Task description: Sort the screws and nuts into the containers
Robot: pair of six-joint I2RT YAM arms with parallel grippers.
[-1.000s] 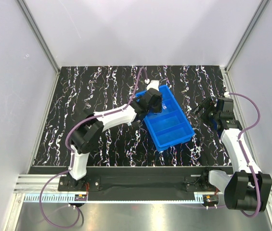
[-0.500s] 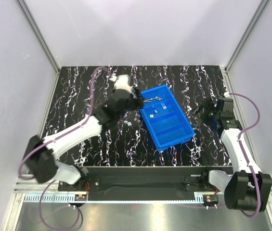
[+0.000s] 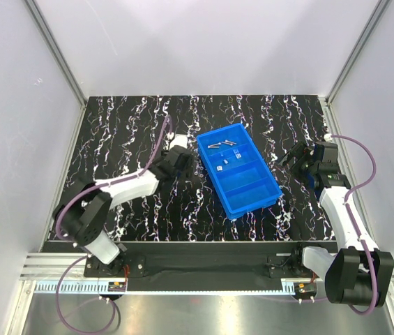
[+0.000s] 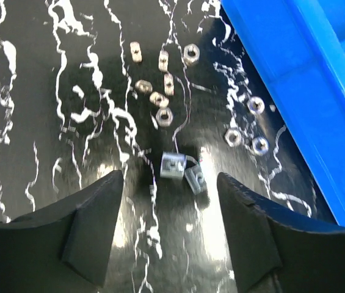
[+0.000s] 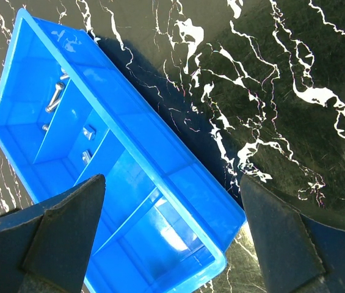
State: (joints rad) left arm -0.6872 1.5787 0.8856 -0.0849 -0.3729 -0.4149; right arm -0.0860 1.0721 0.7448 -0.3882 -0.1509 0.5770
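The blue tray [image 3: 256, 199] lies slanted mid-table, its containers split by cross walls. Screws [image 5: 56, 94] lie in its far compartment, and a few nuts [image 5: 88, 132] in the one beside it. Several nuts [image 4: 163, 115] are scattered on the black marbled table left of the tray, two squarish ones [image 4: 173, 165] nearest my fingers. My left gripper [image 4: 169, 178] hovers open just short of them with nothing between its fingers; from above, the left gripper [image 3: 184, 162] is beside the tray's left wall. My right gripper [image 5: 172, 178] is open and empty, right of the tray's near end.
The tray's long blue wall [image 4: 294, 91] runs close along the right of the loose nuts. White enclosure walls [image 3: 36, 125] surround the table. The right arm [image 3: 339, 202] stands along the right edge.
The left arm has left the tray's far compartments and come down over the table left of the tray, its jaws now apart. The right arm has not moved.
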